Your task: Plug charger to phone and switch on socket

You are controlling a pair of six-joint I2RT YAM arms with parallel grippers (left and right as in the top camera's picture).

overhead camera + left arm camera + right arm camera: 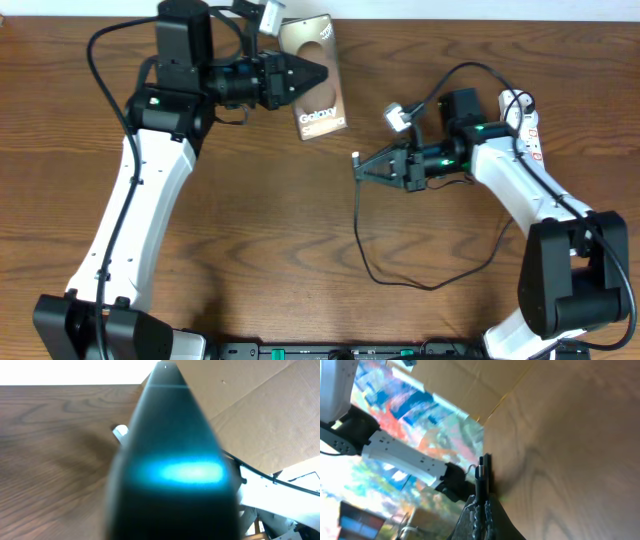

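Observation:
The bronze-brown phone [320, 112] with white "Galaxy" lettering is at the back centre of the table, and my left gripper [318, 73] is shut on it from the left. In the left wrist view the phone [170, 460] is a dark blurred slab that fills the middle and hides the fingers. My right gripper [360, 168] is shut on the charger's small plug tip [355, 156], which points to the back, right of and in front of the phone. The plug tip [482, 467] sticks out past the fingers [479, 512]. The thin black cable [360, 240] trails forward and loops right. The white socket [527, 125] lies partly behind the right arm.
A cardboard wall [260, 405] stands behind the table's back edge. The right arm's white link [520, 185] lies over the right side of the table. The two arm bases [100, 330] [570, 290] sit at the front corners. Bare wood [260, 230] spans the middle.

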